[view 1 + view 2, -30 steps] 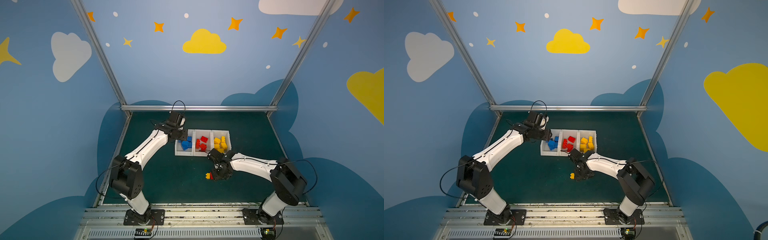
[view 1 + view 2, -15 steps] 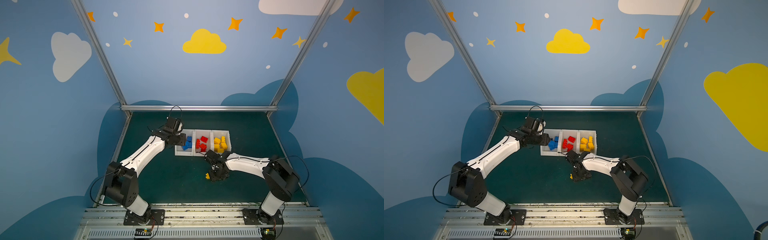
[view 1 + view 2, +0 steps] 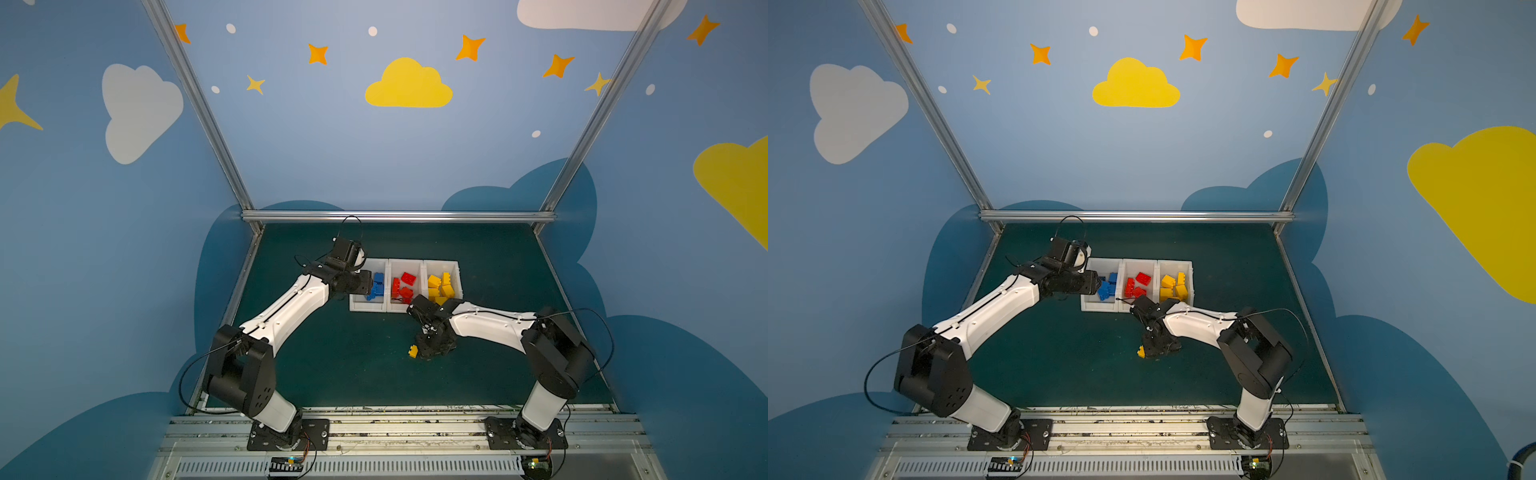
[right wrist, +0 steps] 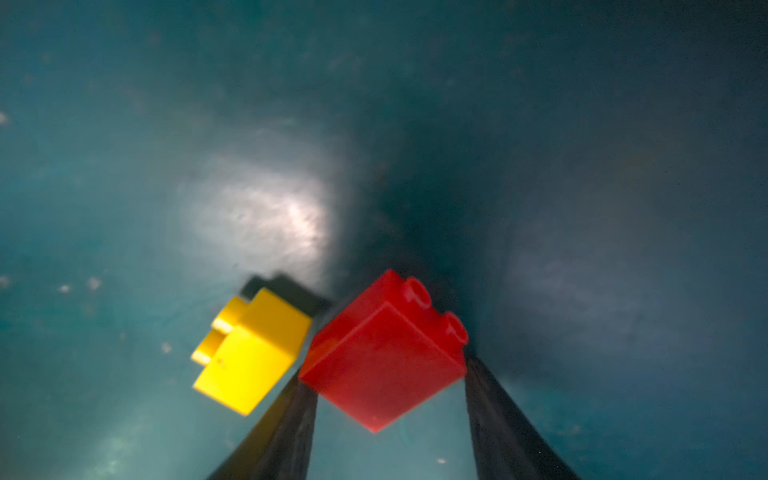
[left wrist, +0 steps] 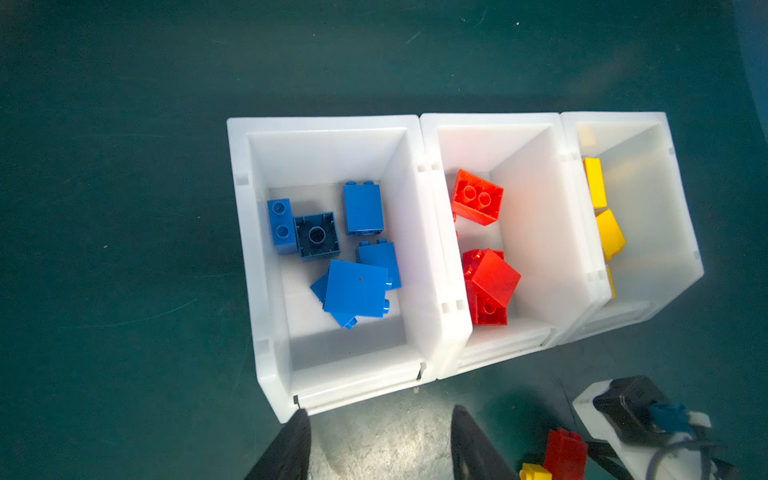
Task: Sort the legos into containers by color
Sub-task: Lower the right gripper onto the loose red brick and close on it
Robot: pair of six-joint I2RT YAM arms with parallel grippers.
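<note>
The left end effector [image 5: 379, 411] hangs with jaws apart; the right end effector [image 4: 388, 372], pointing down, seemingly pinches a red lego [image 4: 374, 349].

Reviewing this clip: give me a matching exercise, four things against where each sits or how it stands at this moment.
Things
1. blue bricks
2. red brick outside the bins
3. loose yellow brick
4. left tool

States
A. lying free on the green mat, no tool on it
B. open, nothing between its fingers
C. between the fingers of the right tool
D. piled in the white bin at the end of the row nearest the left arm

Pairs: 1-D, 2-C, 3-A, 4-B
</note>
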